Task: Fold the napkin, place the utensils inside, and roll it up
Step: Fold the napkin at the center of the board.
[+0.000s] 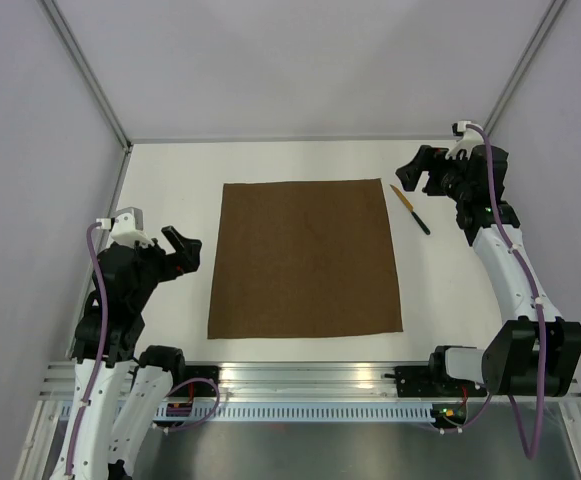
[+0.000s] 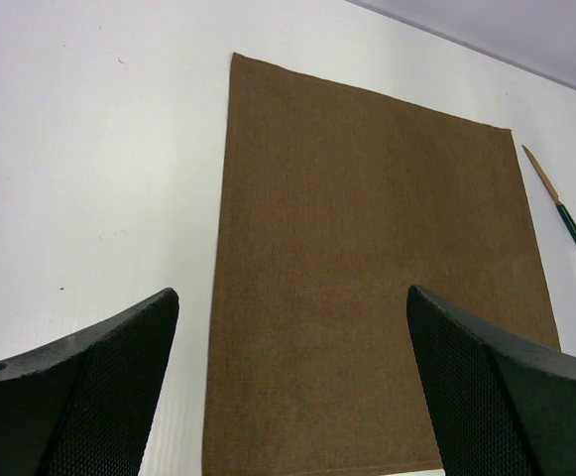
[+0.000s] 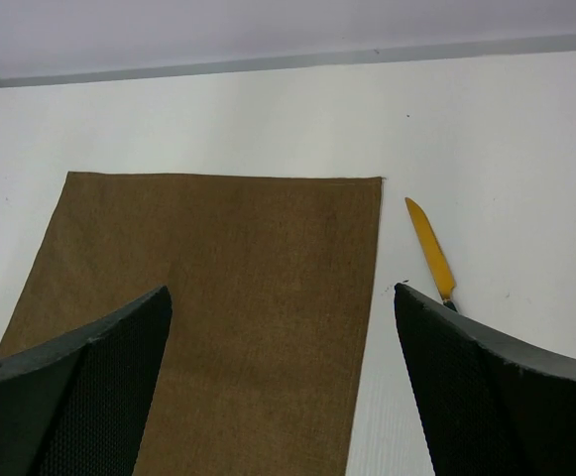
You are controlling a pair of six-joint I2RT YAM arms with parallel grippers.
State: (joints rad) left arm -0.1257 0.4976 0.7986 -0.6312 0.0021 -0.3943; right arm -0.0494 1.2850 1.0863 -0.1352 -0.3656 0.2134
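Note:
The dark-brown napkin [image 1: 305,258] lies flat and unfolded in the middle of the white table; it also shows in the left wrist view [image 2: 367,278] and the right wrist view [image 3: 218,288]. The knife [image 1: 410,209], orange-yellow blade and black handle, lies on the table just right of the napkin's far right corner; it shows in the left wrist view [image 2: 555,198] and the right wrist view [image 3: 430,250]. My left gripper [image 1: 182,247] is open and empty, left of the napkin. My right gripper [image 1: 417,171] is open and empty, raised near the knife.
The white table [image 1: 170,190] is bounded by grey walls at the back and sides. A metal rail [image 1: 300,380] with the arm bases runs along the near edge.

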